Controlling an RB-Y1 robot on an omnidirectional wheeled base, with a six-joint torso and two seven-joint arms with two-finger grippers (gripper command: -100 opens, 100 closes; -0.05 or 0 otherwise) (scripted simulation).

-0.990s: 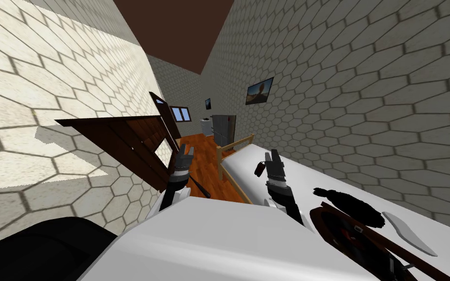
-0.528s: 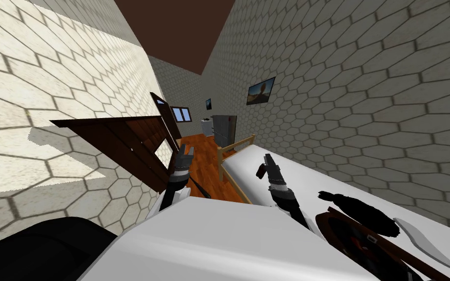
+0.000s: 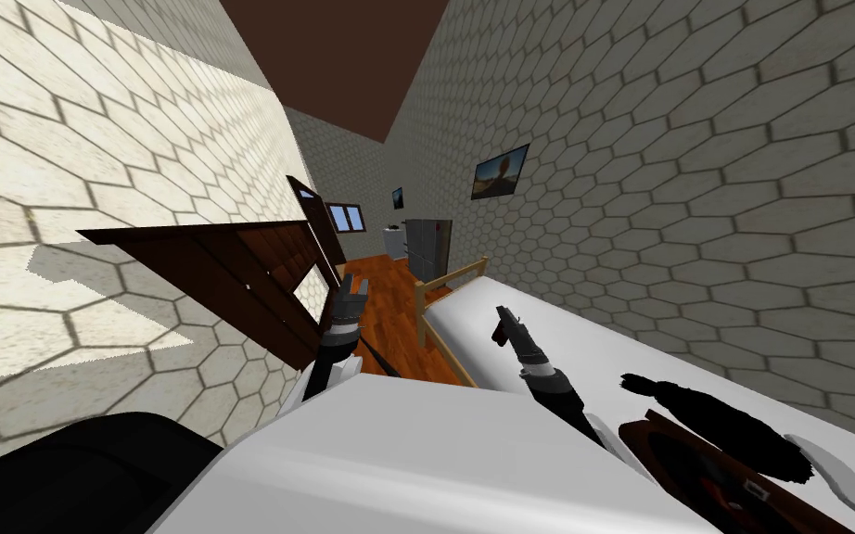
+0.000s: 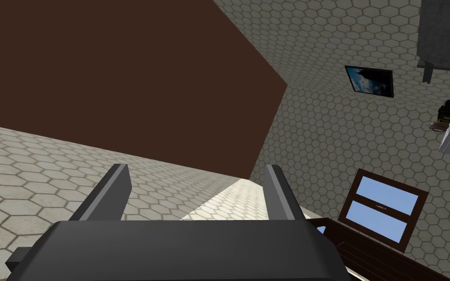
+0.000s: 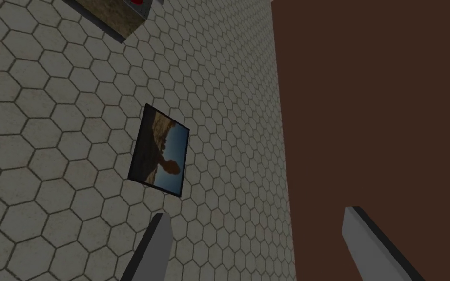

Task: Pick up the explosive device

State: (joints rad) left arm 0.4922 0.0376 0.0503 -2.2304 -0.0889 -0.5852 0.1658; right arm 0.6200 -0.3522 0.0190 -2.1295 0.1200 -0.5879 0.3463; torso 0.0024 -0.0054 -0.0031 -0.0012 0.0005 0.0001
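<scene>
The explosive device is a small dark, reddish-brown lump lying on the white bed, just beside the right claw on its inner side and slightly back toward the wrist. It is too small here to make out its shape or any handle, pin or ridge.

The right claw's fingers stand wide apart with nothing between them. Judging by what lies beyond them, the claw points out over the bed and upward, not down at the device. It would probably have to tip down and shift sideways before closing.

I judge the device to be light and rigid, a hard little body that will not give under the blades. If its casing is smooth or rounded it could slip or roll off thin fingers. The mattress beneath may also yield, so pressing down on it is unlikely to pin it firmly. The safest hold looks to be across its narrowest width at mid-body, with the blades low on both sides and the closing slow, so it is not nudged away.

The left claw is held up well apart from the device, beyond the edge of the bed, its fingers spread and empty.
</scene>
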